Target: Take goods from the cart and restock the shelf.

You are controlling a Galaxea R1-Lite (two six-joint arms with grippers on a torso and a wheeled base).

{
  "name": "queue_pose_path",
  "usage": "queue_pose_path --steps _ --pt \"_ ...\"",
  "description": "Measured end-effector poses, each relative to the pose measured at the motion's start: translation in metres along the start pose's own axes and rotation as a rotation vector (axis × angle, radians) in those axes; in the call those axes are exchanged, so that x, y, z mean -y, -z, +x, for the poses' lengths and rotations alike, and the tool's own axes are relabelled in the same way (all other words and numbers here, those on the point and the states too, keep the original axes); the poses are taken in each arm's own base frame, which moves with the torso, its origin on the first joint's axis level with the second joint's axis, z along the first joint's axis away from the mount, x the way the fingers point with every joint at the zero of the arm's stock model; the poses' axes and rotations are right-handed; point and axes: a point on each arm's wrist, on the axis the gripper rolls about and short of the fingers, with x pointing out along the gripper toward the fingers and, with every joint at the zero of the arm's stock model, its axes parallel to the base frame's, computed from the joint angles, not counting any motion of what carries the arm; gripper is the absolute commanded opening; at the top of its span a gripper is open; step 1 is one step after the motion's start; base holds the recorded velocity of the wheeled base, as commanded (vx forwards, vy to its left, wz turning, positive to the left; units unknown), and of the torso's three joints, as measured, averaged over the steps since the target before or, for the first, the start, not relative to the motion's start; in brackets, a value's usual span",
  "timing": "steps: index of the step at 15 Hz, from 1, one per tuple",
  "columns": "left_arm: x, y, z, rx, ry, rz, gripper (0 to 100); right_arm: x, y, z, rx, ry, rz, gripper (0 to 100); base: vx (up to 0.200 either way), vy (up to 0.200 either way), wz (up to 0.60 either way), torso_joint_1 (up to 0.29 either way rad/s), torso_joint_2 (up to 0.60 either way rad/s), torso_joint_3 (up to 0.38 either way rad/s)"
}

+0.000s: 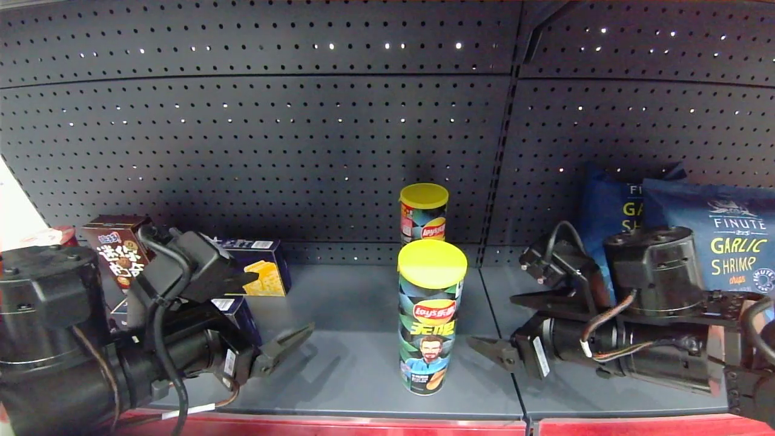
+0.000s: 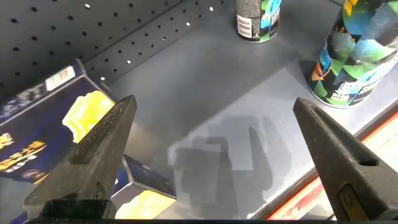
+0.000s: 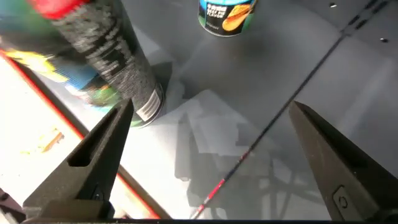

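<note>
1. Head view: front can (image 1: 432, 315) stands on the shelf (image 1: 351, 315), rear can (image 1: 423, 213) behind it.
2. Left fingers (image 1: 284, 345) open, empty, left of front can.
3. Right fingers (image 1: 493, 351) open, empty, right of it.

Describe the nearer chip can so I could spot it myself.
Look at the grey shelf with the holed back wall. Near its middle stand two yellow-lidded cans. Yours is the front can, by the red edge, not the back can near the wall.
</note>
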Motion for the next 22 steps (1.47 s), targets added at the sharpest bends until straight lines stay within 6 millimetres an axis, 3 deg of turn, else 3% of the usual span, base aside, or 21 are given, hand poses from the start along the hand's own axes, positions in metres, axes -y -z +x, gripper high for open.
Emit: queue_pose_path --steps 6,11,17,20,22 --pt "-0.014 -0.013 -0.048 0.144 -0.128 -0.008 100 0.014 0.003 -0.075 0.136 0.114 0.036 100 0.000 0.000 0.00 0.000 0.00 0.000" --pt "-0.009 0.018 -0.110 0.213 -0.270 -0.019 100 0.033 0.027 -0.141 0.215 0.362 0.102 100 0.000 0.000 0.00 0.000 0.00 0.000" --pt "0.034 0.079 -0.175 0.232 -0.415 -0.039 100 0.016 0.086 -0.204 0.229 0.654 0.173 100 0.000 0.000 0.00 0.000 0.00 0.000" --pt "0.055 0.111 -0.192 0.203 -0.456 -0.077 100 -0.004 0.128 -0.227 0.223 0.777 0.215 100 0.000 0.000 0.00 0.000 0.00 0.000" --pt "0.060 0.115 -0.198 0.259 -0.483 -0.062 100 -0.019 0.156 -0.235 0.204 0.876 0.256 100 0.000 0.000 0.00 0.000 0.00 0.000"
